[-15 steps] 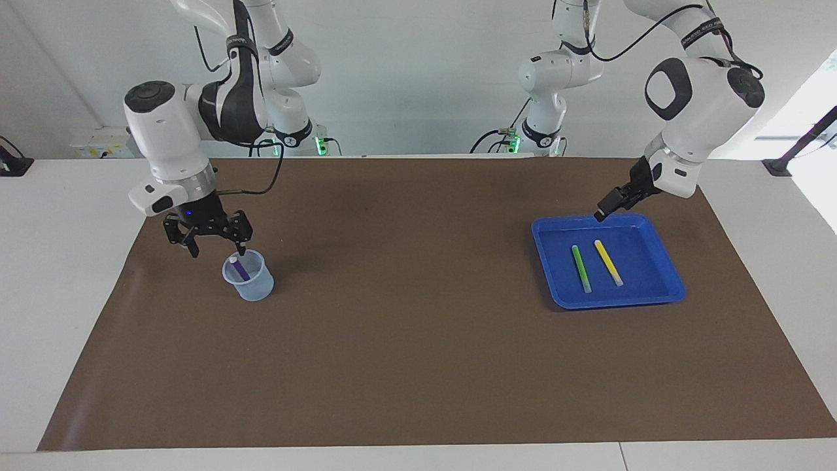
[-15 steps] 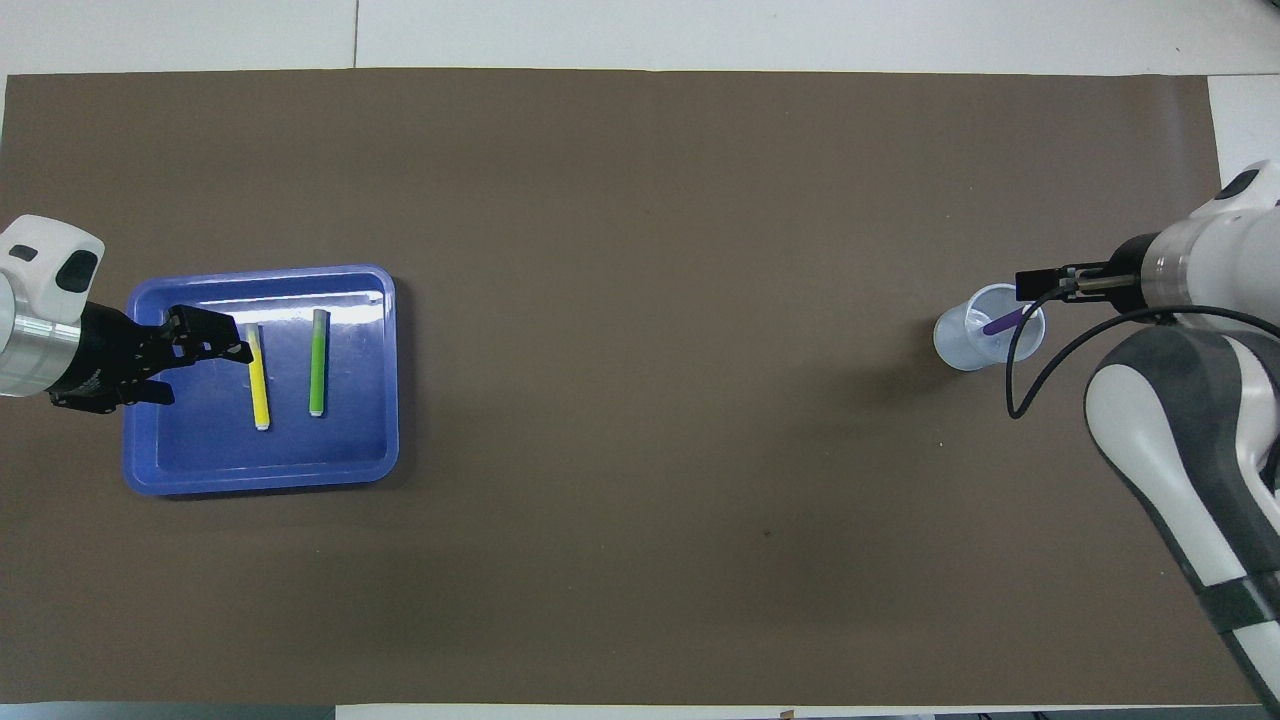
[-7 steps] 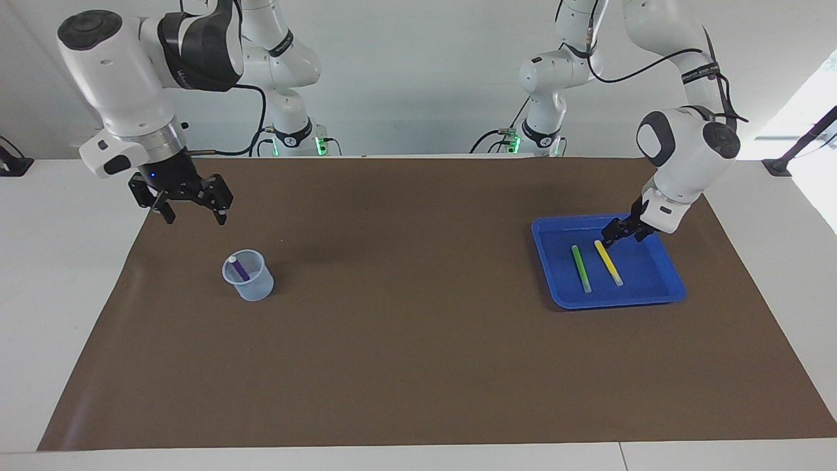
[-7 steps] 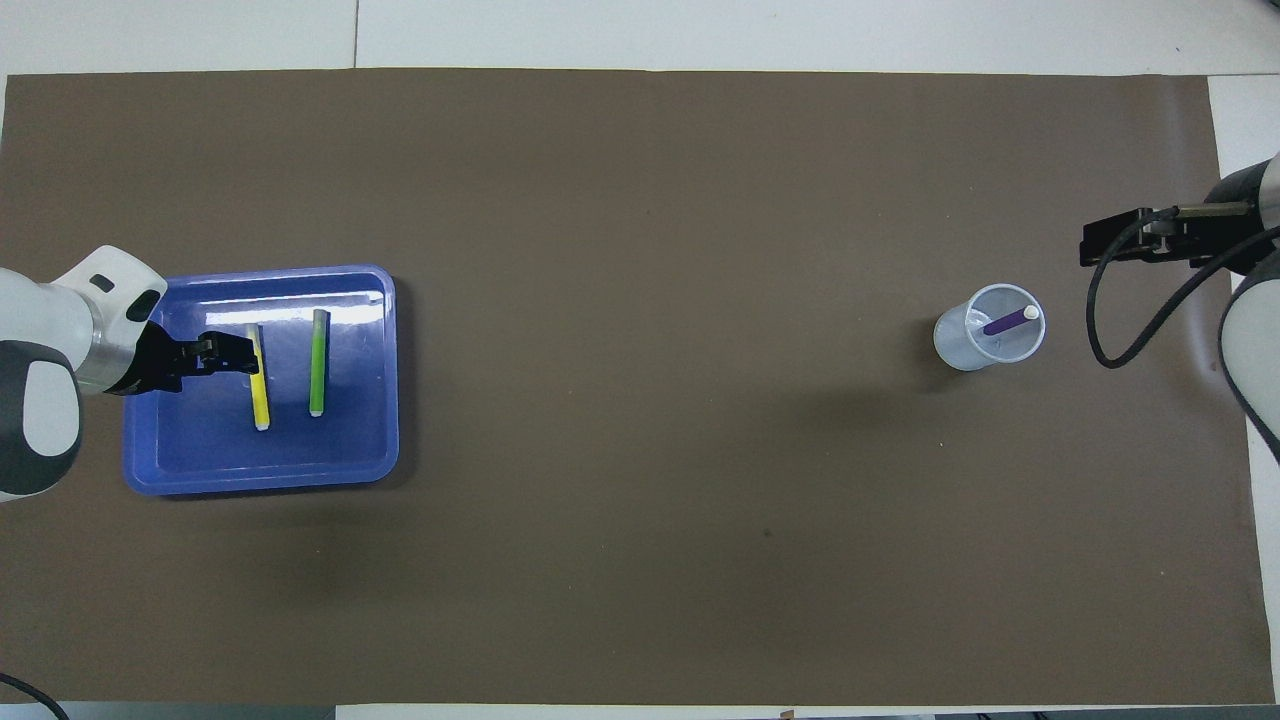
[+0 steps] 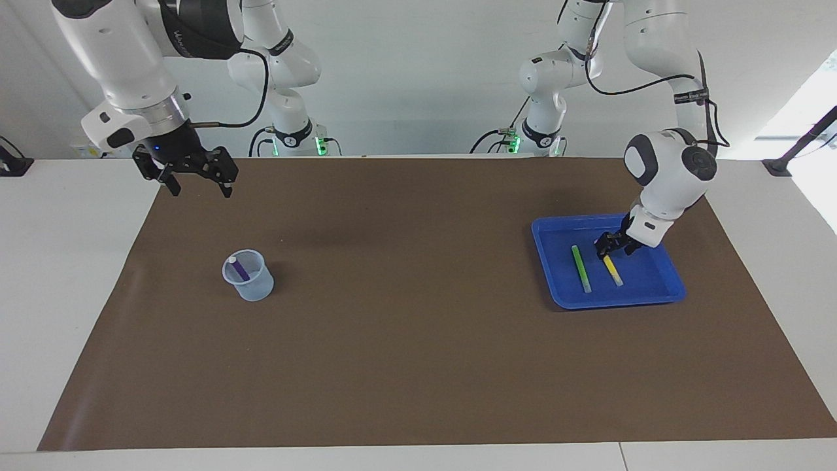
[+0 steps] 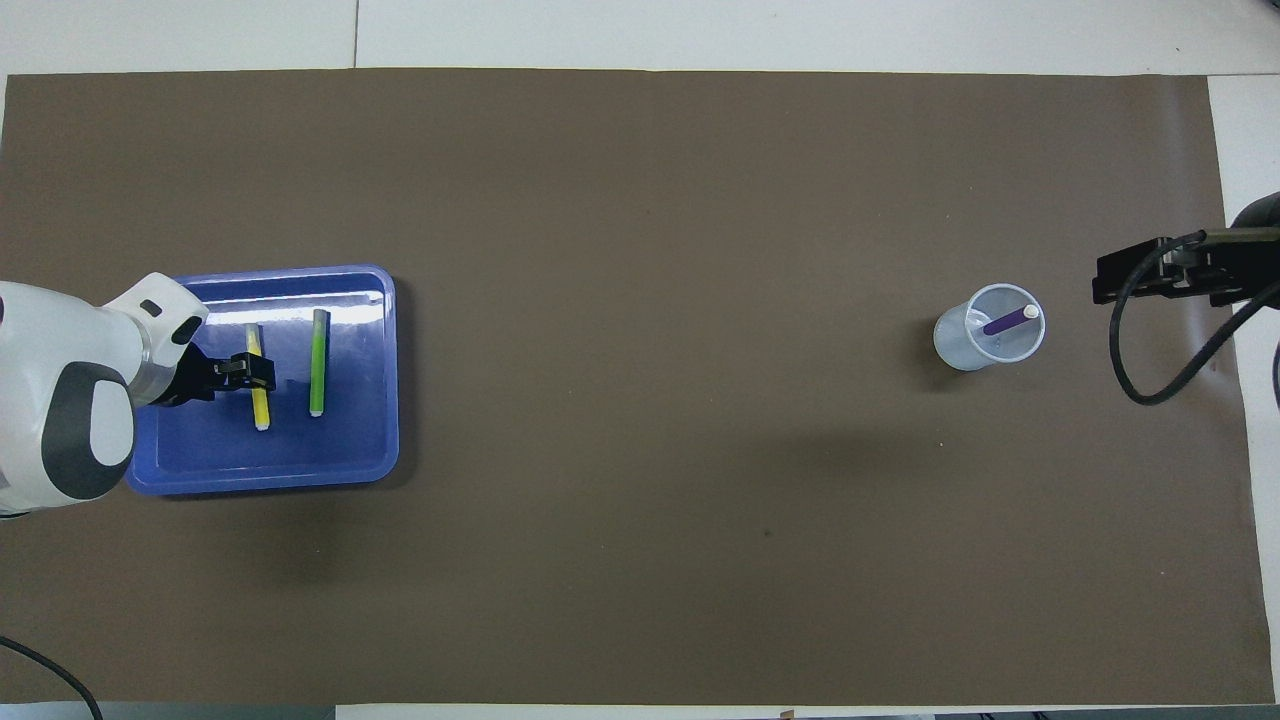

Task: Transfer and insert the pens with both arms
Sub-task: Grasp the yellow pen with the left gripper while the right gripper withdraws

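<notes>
Two pens remain in the blue tray (image 5: 673,288) at the left arm's end of the counter (image 5: 418,366): the left end effector (image 6: 240,370) is down over the yellow pen (image 6: 259,408), fingers either side, whether gripping cannot be told, the green pen (image 6: 318,362) just beside. Judged step: grasping the yellow pen; next, closing firmly and lifting clear. At the right arm's end, the clear cup (image 6: 965,345) holds the purple pen (image 6: 1005,322), leaning; the right end effector (image 5: 193,178) hangs wide and empty.
</notes>
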Robot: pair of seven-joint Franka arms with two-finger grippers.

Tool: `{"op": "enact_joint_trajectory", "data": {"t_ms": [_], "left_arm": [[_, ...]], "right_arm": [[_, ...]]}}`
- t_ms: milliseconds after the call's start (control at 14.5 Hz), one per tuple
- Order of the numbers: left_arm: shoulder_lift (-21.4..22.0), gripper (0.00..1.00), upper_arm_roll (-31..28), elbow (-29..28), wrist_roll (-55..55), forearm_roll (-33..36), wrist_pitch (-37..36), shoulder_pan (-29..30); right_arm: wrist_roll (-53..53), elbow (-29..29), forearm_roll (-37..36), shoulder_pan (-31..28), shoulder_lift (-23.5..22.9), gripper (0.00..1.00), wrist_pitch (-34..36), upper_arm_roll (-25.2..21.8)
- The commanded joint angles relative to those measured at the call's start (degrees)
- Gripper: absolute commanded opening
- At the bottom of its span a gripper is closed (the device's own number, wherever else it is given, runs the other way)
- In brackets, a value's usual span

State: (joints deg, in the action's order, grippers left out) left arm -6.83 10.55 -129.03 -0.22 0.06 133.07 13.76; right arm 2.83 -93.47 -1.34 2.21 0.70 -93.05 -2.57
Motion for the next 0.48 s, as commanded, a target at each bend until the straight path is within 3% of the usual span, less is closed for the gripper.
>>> {"op": "enact_joint_trajectory", "data": {"t_ms": [0, 413], "left_arm": [[-1.16, 0.78, -0.09, -0.52, 1.01, 4.24, 1.76, -0.40], [-2.31, 0.75, 0.09, 0.18, 1.02, 4.24, 2.99, -0.40]], "right_arm": [[0.86, -1.81, 0.55, -0.28, 1.41, 1.00, 0.06, 0.20], [2.18, -2.24, 0.55, -1.42, 1.58, 1.00, 0.06, 2.49]]}}
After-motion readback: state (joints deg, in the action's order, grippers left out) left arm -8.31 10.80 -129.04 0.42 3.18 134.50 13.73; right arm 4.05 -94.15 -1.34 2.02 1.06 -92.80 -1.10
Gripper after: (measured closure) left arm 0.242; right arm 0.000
